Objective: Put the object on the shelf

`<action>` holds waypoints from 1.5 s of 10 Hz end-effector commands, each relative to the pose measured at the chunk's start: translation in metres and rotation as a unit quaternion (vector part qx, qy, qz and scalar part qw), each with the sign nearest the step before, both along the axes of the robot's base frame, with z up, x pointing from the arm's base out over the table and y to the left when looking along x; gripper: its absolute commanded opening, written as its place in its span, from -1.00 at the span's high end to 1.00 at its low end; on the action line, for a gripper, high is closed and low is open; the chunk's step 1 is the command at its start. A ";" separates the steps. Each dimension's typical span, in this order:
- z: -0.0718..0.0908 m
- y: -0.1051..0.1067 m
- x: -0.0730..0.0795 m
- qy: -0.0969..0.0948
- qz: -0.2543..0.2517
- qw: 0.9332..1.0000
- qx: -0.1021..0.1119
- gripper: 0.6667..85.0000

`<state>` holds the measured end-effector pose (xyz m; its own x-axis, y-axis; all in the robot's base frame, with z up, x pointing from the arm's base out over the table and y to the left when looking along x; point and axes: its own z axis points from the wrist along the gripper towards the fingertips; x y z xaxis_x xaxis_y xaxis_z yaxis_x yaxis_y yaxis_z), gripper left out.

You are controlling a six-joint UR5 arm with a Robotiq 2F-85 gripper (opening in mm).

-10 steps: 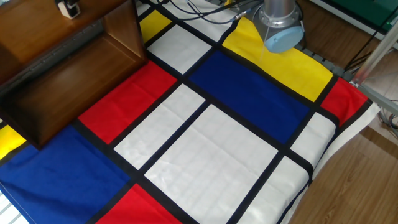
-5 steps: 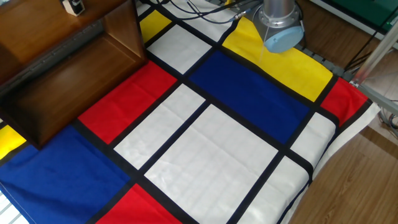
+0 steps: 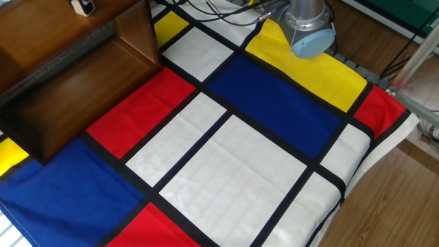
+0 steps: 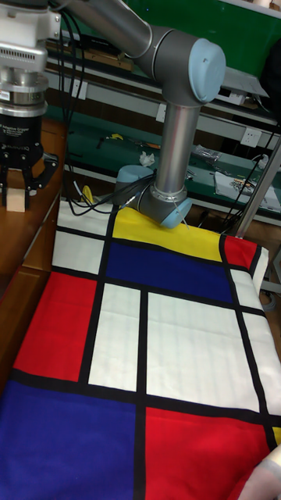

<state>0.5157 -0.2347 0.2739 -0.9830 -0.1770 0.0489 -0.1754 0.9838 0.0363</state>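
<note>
1. Shifted slightly across the shelf [image 3: 75, 75] top over the last second; barely any change in the last half.
2. Gripper [image 4: 21, 190] pointing straight down, fingers about half open.
3. Cube [image 4: 16, 197] resting on the shelf's top board, low between the fingers, apparently let go.
4. Arm [image 4: 168, 117] reaching over from its base behind the mat [image 3: 226, 151].
</note>
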 end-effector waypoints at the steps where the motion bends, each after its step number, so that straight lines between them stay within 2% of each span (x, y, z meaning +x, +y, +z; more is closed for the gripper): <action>1: 0.002 0.004 -0.002 0.002 0.012 1.000 0.007 -0.19; 5: 0.002 0.006 -0.004 0.006 0.023 1.000 0.013 -0.32; 11: 0.002 0.006 -0.005 0.007 0.027 1.000 0.015 -0.36; 13: 0.010 0.006 -0.005 0.007 0.022 1.000 0.005 -0.36; 15: 0.026 0.014 -0.008 0.008 0.015 1.000 0.005 -0.35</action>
<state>0.5089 -0.2292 0.2841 -0.9736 -0.2181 0.0680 -0.2152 0.9754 0.0469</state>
